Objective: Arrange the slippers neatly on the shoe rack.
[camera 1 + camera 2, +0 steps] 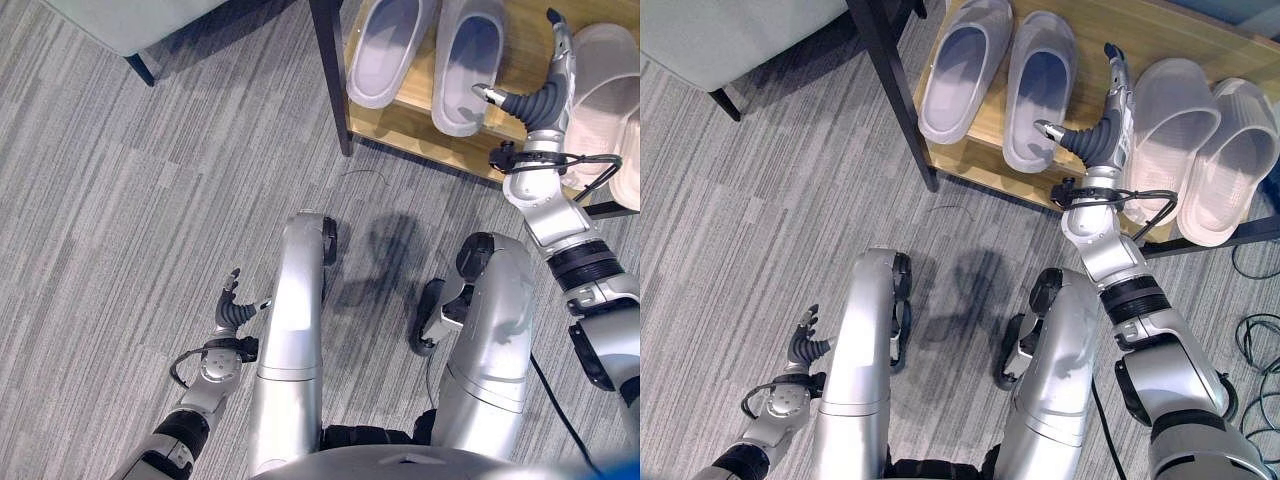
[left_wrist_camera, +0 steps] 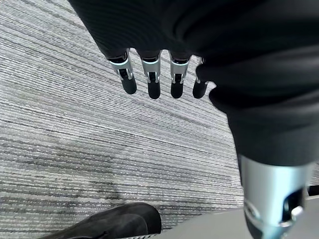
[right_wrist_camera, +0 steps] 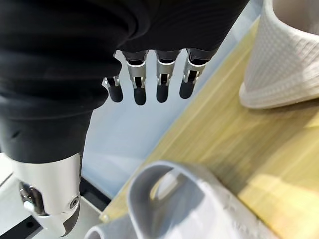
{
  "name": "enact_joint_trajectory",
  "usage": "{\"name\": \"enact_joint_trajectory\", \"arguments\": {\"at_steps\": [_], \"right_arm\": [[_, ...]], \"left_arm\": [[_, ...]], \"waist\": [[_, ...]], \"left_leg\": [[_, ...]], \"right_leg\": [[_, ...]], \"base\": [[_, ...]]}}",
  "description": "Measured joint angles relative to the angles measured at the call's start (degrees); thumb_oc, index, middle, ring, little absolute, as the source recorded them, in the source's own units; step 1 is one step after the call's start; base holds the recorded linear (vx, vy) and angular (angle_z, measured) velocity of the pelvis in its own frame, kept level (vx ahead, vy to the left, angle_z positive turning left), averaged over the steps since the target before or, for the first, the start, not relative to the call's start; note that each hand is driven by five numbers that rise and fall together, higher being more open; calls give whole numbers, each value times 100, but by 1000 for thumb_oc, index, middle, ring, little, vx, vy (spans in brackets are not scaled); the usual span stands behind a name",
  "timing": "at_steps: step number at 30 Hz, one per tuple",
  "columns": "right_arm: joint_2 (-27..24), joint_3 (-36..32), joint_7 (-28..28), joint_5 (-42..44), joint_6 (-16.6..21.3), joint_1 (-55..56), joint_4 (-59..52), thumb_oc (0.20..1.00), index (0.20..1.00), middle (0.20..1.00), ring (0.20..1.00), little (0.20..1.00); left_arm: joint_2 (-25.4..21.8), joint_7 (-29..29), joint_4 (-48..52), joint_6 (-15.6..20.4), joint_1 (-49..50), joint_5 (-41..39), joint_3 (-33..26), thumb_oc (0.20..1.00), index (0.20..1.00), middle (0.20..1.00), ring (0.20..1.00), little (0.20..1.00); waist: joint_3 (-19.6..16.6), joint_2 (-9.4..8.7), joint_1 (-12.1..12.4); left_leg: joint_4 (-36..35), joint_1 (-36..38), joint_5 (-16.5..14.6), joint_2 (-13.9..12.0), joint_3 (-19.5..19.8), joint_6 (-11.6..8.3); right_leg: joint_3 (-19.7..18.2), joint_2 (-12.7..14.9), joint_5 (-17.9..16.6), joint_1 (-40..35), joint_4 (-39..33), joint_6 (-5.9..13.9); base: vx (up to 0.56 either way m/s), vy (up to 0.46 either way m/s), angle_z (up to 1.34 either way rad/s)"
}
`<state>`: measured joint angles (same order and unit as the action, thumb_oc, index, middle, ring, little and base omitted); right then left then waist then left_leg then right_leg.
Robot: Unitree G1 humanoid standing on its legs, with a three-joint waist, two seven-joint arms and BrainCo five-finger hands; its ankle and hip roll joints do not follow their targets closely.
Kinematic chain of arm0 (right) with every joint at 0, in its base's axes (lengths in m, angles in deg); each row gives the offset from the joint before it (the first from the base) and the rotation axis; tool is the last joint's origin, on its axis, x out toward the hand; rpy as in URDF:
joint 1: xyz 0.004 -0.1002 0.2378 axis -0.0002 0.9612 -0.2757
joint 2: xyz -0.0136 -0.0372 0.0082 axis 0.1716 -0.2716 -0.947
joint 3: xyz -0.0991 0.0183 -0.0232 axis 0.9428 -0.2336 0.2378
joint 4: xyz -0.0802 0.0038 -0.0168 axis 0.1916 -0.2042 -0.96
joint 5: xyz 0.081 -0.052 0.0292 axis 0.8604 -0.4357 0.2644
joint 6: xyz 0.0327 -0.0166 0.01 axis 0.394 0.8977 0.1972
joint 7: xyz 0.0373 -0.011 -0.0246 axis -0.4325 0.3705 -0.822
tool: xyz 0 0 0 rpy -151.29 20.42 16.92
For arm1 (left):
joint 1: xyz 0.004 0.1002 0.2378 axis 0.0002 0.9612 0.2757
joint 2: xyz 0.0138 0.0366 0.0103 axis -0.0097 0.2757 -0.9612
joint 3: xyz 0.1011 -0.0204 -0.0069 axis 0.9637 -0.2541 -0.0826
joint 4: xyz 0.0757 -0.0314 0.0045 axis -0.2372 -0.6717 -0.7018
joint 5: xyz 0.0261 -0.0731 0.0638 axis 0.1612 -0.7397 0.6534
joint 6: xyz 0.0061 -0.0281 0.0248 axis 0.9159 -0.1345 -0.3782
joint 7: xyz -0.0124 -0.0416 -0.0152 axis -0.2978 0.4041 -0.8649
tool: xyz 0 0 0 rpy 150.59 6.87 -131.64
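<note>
Two grey slippers (image 1: 960, 70) (image 1: 1038, 85) lie side by side on the wooden shoe rack (image 1: 1160, 30), toes pointing away from me. To their right lies a pair of white slippers (image 1: 1170, 135) (image 1: 1230, 165). My right hand (image 1: 1102, 135) is raised over the shelf in the gap between the two pairs, open with straight fingers (image 3: 162, 84) and holding nothing. In the right wrist view a grey slipper (image 3: 174, 199) and a white slipper (image 3: 284, 64) flank bare wood (image 3: 224, 134). My left hand (image 1: 236, 310) hangs open low over the carpet, its fingers (image 2: 152, 74) relaxed.
The rack's dark metal post (image 1: 895, 90) stands at its left front corner. A grey upholstered piece of furniture (image 1: 730, 40) on dark legs sits at the far left. Striped grey carpet (image 1: 760, 220) covers the floor in front of the rack.
</note>
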<state>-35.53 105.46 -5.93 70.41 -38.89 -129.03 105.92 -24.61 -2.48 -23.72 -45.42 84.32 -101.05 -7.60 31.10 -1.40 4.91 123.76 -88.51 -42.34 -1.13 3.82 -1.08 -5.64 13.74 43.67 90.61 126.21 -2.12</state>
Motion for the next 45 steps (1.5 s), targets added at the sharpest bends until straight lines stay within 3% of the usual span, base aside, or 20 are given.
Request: {"name": "enact_joint_trajectory", "arguments": {"at_steps": [4,16,45], "right_arm": [[278,231,187,178,9,35,1,1000,1000,1000,1000,1000],[956,288,366,669,91,463,64,1000,1000,1000,1000,1000],[1197,412,874,882,112,406,-18,1000,1000,1000,1000,1000]], "left_arm": [[9,49,-4,-28,-25,1,3,1000,1000,1000,1000,1000],[14,60,-26,-123,-65,2,-111,1000,1000,1000,1000,1000],[196,50,-395,-137,-87,0,-169,1000,1000,1000,1000,1000]], "waist": [[27,-129,2],[33,-143,-89],[36,-139,-56]], "left_leg": [[65,42,-43,-48,28,-48],[67,63,-85,-83,2,-95],[75,98,-113,-92,-15,-97]], "right_leg": [[-2,-74,0,10,64,-2],[-34,-145,0,46,70,-1],[-64,-159,1,46,103,-1]], "base": [[-28,-18,-6],[-16,3,-2],[0,1,0]]}}
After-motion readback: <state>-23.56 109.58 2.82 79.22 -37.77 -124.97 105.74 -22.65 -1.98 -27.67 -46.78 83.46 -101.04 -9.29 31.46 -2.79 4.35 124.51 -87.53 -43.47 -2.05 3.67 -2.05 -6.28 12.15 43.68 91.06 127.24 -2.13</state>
